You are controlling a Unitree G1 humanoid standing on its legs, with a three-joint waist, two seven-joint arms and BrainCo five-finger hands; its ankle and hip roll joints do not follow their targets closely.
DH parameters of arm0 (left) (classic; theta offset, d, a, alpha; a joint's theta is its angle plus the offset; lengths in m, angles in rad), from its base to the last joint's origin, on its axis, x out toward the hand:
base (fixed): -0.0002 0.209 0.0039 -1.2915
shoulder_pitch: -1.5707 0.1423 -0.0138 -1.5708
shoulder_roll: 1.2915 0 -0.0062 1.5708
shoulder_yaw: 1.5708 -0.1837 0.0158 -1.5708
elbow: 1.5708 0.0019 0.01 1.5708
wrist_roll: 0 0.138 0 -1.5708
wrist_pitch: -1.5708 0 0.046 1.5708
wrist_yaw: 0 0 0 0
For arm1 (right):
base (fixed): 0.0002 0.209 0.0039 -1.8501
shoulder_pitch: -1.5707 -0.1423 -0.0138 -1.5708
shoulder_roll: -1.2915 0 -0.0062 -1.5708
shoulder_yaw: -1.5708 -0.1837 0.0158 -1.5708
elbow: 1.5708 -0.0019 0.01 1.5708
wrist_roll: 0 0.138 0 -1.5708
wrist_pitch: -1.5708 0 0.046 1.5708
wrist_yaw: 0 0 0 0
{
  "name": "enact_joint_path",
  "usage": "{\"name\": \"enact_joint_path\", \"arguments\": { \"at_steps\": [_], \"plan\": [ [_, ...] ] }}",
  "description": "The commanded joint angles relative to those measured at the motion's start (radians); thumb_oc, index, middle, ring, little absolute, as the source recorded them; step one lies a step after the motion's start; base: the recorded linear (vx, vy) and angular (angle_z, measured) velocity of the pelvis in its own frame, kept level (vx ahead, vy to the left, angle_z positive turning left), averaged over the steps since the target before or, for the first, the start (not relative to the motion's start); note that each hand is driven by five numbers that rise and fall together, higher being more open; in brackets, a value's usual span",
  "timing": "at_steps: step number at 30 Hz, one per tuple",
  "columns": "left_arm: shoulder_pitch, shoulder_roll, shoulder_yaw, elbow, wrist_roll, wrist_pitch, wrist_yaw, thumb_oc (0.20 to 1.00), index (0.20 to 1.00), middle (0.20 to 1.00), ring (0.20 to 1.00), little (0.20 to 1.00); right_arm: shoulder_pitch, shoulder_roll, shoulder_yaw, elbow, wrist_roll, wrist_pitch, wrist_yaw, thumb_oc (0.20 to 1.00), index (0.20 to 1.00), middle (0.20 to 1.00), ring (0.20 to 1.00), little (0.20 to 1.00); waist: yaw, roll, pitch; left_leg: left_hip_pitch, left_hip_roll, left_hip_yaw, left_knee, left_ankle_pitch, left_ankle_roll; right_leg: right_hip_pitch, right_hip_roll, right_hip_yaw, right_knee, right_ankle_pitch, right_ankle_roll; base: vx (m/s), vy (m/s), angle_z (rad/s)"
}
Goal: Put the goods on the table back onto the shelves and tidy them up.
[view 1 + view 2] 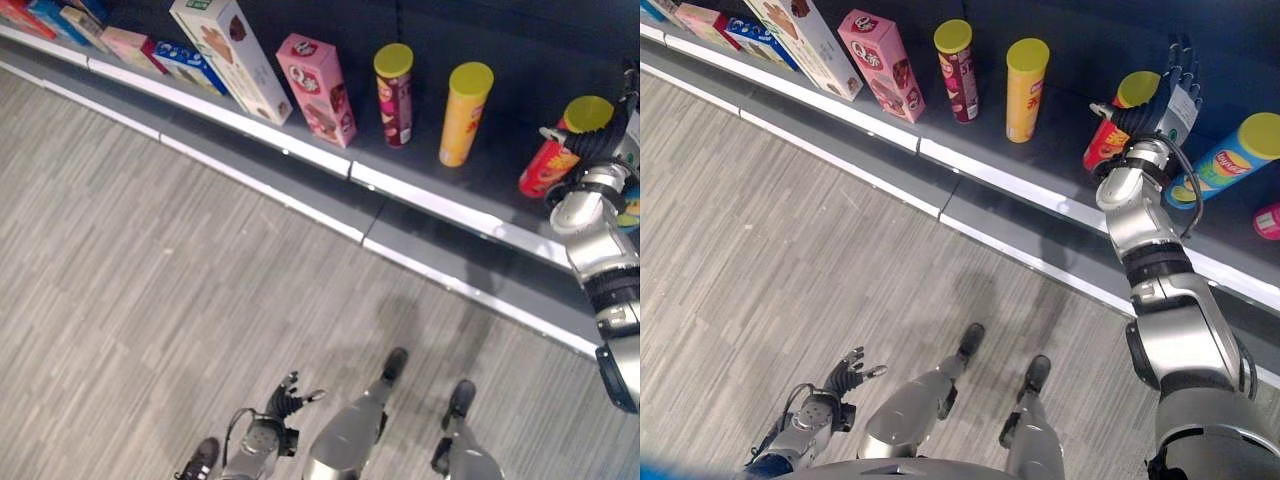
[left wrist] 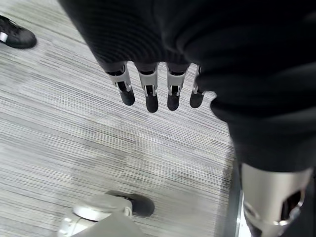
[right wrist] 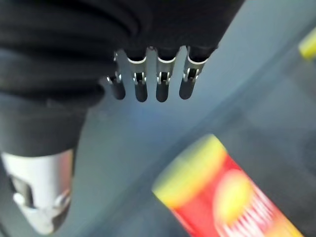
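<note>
Grey striped flooring runs up to a dark shelf (image 1: 1060,140) with a white front edge. Landmark: the red can (image 1: 1110,135) with a yellow lid, standing upright on the shelf. Right hand (image 1: 1168,95) is raised just beside the red can, fingers (image 3: 163,86) straight and spread, holding nothing. To the can's left stand an orange can (image 1: 1025,90), a maroon can (image 1: 955,70), a pink box (image 1: 882,65) and a tall white box (image 1: 805,40). To its right stands a blue can (image 1: 1230,160). Left hand (image 1: 845,378) hangs low over the floor, far from the red can, fingers (image 2: 150,96) extended and empty.
</note>
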Motion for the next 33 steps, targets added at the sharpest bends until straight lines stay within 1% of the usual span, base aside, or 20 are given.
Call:
{"name": "enact_joint_path", "arguments": {
  "at_steps": [1,2,3,4,5,6,8,11,13,14,16,19,20,23,24,27,28,29,32,33],
  "plan": [
    [-0.012,0.004,0.014,0.063,0.041,0.016,0.012,1.000,1.000,1.000,1.000,1.000,0.076,-0.027,-0.016,-0.104,-0.044,-0.063,0.032,1.000,1.000,1.000,1.000,1.000,-0.001,-0.023,-0.022,-0.025,0.003,0.018,-0.019,-0.022,-0.047,0.075,-0.012,0.033,0.081,-0.154,0.033,-0.01,-0.055,-0.26],
    [0.001,0.003,0.058,0.080,0.055,0.026,0.009,1.000,1.000,1.000,1.000,1.000,0.216,0.032,-0.035,-0.241,0.085,-0.154,0.170,1.000,1.000,1.000,1.000,1.000,-0.032,-0.052,-0.027,-0.014,0.018,0.036,-0.019,-0.026,-0.049,0.082,-0.006,0.041,0.077,-0.150,0.030,-0.01,-0.068,-0.27],
    [0.017,0.008,0.083,0.081,0.060,0.031,0.001,1.000,1.000,1.000,1.000,1.000,0.313,0.068,-0.050,-0.309,0.213,-0.212,0.277,1.000,1.000,1.000,1.000,1.000,-0.045,-0.070,-0.029,0.003,0.026,0.050,-0.019,-0.033,-0.051,0.093,-0.002,0.049,0.075,-0.151,0.027,-0.02,-0.063,-0.21],
    [0.017,0.009,0.081,0.080,0.060,0.031,0.001,1.000,1.000,1.000,1.000,1.000,0.317,0.068,-0.053,-0.312,0.214,-0.211,0.280,1.000,1.000,1.000,1.000,1.000,-0.044,-0.070,-0.031,0.001,0.026,0.049,-0.021,-0.029,-0.050,0.092,-0.002,0.048,0.073,-0.148,0.027,-0.02,-0.060,-0.22],
    [0.033,0.015,0.128,0.107,0.090,0.043,-0.034,1.000,1.000,1.000,1.000,1.000,0.459,0.114,-0.041,-0.371,0.425,-0.282,0.471,1.000,1.000,1.000,1.000,1.000,-0.069,-0.098,-0.038,0.018,0.039,0.072,-0.020,-0.034,-0.055,0.105,0.005,0.057,0.067,-0.147,0.025,-0.03,-0.061,-0.32],
    [0.035,0.017,0.151,0.120,0.094,0.044,-0.048,1.000,1.000,1.000,1.000,1.000,0.534,0.134,-0.022,-0.392,0.521,-0.301,0.573,1.000,1.000,1.000,1.000,1.000,-0.083,-0.112,-0.046,0.020,0.046,0.081,-0.020,-0.032,-0.058,0.105,0.009,0.061,0.063,-0.142,0.026,-0.04,-0.100,-0.42],
    [0.048,0.023,0.199,0.150,0.098,0.044,-0.082,1.000,1.000,1.000,1.000,1.000,0.688,0.146,0.012,-0.384,0.675,-0.288,0.764,1.000,1.000,1.000,1.000,1.000,-0.113,-0.139,-0.058,0.038,0.063,0.101,-0.019,-0.033,-0.069,0.117,0.022,0.074,0.056,-0.140,0.021,-0.05,-0.099,-0.25],
    [0.076,0.033,0.234,0.165,0.111,0.035,-0.111,1.000,1.000,1.000,1.000,1.000,0.831,0.119,0.037,-0.347,0.685,-0.254,0.882,1.000,1.000,1.000,1.000,1.000,-0.143,-0.165,-0.080,0.063,0.086,0.117,-0.017,-0.035,-0.082,0.133,0.037,0.088,0.049,-0.140,0.014,-0.04,-0.104,-0.25],
    [0.090,0.038,0.248,0.174,0.107,0.026,-0.121,1.000,1.000,1.000,1.000,1.000,0.878,0.102,0.049,-0.253,0.614,-0.242,0.891,1.000,1.000,1.000,1.000,1.000,-0.170,-0.185,-0.085,0.068,0.106,0.132,0.017,-0.045,-0.086,0.134,0.054,0.127,0.051,-0.138,0.005,-0.10,-0.111,-0.32],
    [0.091,0.038,0.248,0.174,0.107,0.026,-0.121,1.000,1.000,1.000,1.000,1.000,0.878,0.102,0.049,-0.253,0.614,-0.242,0.891,1.000,1.000,1.000,1.000,1.000,-0.169,-0.185,-0.085,0.068,0.106,0.132,0.018,-0.046,-0.086,0.134,0.054,0.128,0.051,-0.138,0.005,-0.17,-0.080,-0.27],
    [0.085,0.040,0.245,0.168,0.091,0.020,-0.124,1.000,1.000,1.000,1.000,1.000,0.862,0.096,0.049,-0.165,0.589,-0.232,0.872,1.000,1.000,1.000,1.000,1.000,-0.182,-0.197,-0.071,0.048,0.088,0.118,0.112,-0.084,-0.077,0.120,0.055,0.163,0.071,-0.127,0.002,-0.13,-0.019,-0.47],
    [0.062,0.036,0.233,0.180,0.085,0.015,-0.126,1.000,1.000,1.000,1.000,1.000,0.814,0.105,0.050,0.023,0.526,-0.212,0.826,1.000,1.000,1.000,1.000,1.000,-0.202,-0.218,-0.066,0.065,0.024,0.074,0.220,-0.182,-0.056,0.099,0.050,0.207,0.084,-0.103,0.003,-0.13,0.061,-0.47],
    [0.051,0.035,0.221,0.181,0.090,0.017,-0.125,1.000,1.000,1.000,1.000,1.000,0.810,0.122,0.030,0.092,0.506,-0.185,0.809,1.000,1.000,1.000,1.000,1.000,-0.226,-0.214,-0.088,0.101,-0.007,0.057,0.212,-0.207,-0.034,0.080,0.067,0.253,0.085,-0.089,0.004,-0.06,0.162,-0.26],
    [0.047,0.032,0.215,0.184,0.093,0.017,-0.123,1.000,1.000,1.000,1.000,1.000,0.815,0.142,0.008,0.160,0.506,-0.180,0.799,1.000,1.000,1.000,1.000,1.000,-0.240,-0.202,-0.111,0.149,-0.006,0.085,0.146,-0.205,-0.012,0.069,0.080,0.275,0.095,-0.080,0.009,-0.03,0.179,-1.33],
    [0.012,0.062,0.207,0.168,0.096,0.015,-0.119,1.000,1.000,1.000,1.000,1.000,0.791,0.195,-0.022,0.227,0.510,-0.160,0.765,1.000,1.000,1.000,1.000,1.000,-0.266,-0.194,-0.111,0.176,0.014,0.160,0.079,-0.177,0.005,0.001,0.086,0.290,0.204,-0.085,0.037,-0.14,0.351,-1.35],
    [-0.007,0.079,0.221,0.166,0.082,0.017,-0.106,1.000,1.000,1.000,1.000,1.000,0.760,0.231,-0.020,0.213,0.517,-0.160,0.744,1.000,1.000,1.000,1.000,1.000,-0.263,-0.200,-0.081,0.189,0.046,0.218,0.066,-0.170,0.010,-0.046,0.064,0.216,0.295,-0.092,0.054,-0.13,0.140,-0.80],
    [-0.007,0.079,0.221,0.166,0.082,0.017,-0.106,1.000,1.000,1.000,1.000,1.000,0.760,0.231,-0.020,0.213,0.517,-0.159,0.744,1.000,1.000,1.000,1.000,1.000,-0.262,-0.201,-0.080,0.191,0.046,0.219,0.066,-0.170,0.010,-0.045,0.064,0.217,0.297,-0.093,0.054,-0.10,0.010,-1.48],
    [-0.006,0.081,0.232,0.184,0.089,0.021,-0.103,1.000,1.000,1.000,1.000,1.000,0.776,0.242,-0.038,0.179,0.520,-0.163,0.740,1.000,1.000,1.000,1.000,1.000,-0.259,-0.202,-0.081,0.191,0.068,0.246,0.067,-0.166,0.012,-0.036,0.034,0.164,0.311,-0.103,0.042,-0.08,0.001,-1.35],
    [0.019,0.070,0.251,0.200,0.117,0.027,-0.106,1.000,1.000,1.000,1.000,1.000,0.813,0.217,-0.109,0.097,0.523,-0.183,0.725,1.000,1.000,1.000,1.000,1.000,-0.249,-0.190,-0.097,0.174,0.118,0.304,0.089,-0.174,0.007,0.026,-0.066,0.119,0.293,-0.096,0.028,-0.12,-0.089,-1.15],
    [0.033,0.068,0.272,0.204,0.113,0.027,-0.105,1.000,1.000,1.000,1.000,1.000,0.826,0.196,-0.140,0.045,0.521,-0.189,0.730,1.000,1.000,1.000,1.000,1.000,-0.236,-0.189,-0.113,0.155,0.150,0.334,0.105,-0.179,-0.001,0.052,-0.136,0.098,0.268,-0.058,0.041,-0.10,-0.172,-0.99]
  ]
}}
